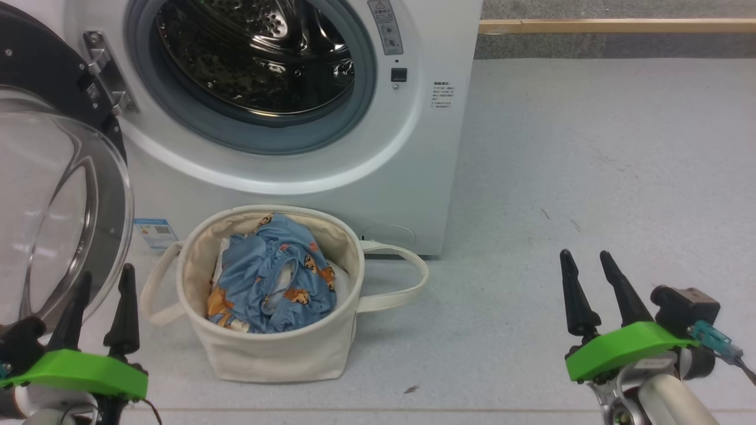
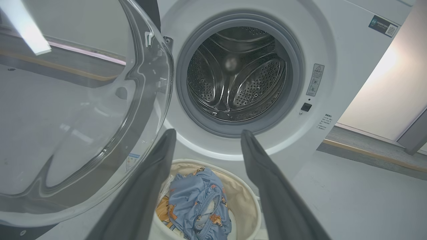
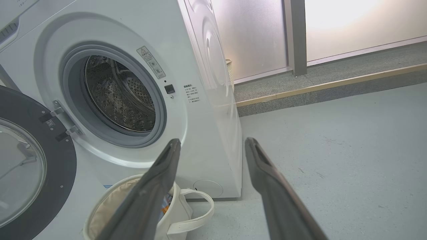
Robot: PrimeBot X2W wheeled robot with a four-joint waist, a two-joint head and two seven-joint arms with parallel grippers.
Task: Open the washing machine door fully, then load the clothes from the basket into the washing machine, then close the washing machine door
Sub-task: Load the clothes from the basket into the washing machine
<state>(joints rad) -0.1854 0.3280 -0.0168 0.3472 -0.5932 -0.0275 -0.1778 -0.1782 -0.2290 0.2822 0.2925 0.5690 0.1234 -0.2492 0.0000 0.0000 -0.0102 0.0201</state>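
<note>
The white washing machine (image 1: 401, 195) stands at the back with its steel drum (image 1: 260, 53) exposed. Its door (image 1: 59, 195), black rimmed with a clear glass bowl, is swung open to the left. The cream basket (image 1: 277, 354) sits on the floor in front of the machine, holding blue clothes (image 1: 271, 277) printed with orange animals. My left gripper (image 1: 103, 280) is open at the lower left, between door and basket, holding nothing. My right gripper (image 1: 587, 262) is open at the lower right over bare floor. The clothes (image 2: 200, 203) also show below the left fingers (image 2: 160, 160).
Grey floor (image 1: 590, 165) stretches to the right of the machine. A wooden strip (image 1: 620, 25) runs along a raised ledge at the back. The basket's loop handle (image 1: 407, 283) sticks out to the right. Pale wall panels (image 3: 350, 23) stand behind the ledge.
</note>
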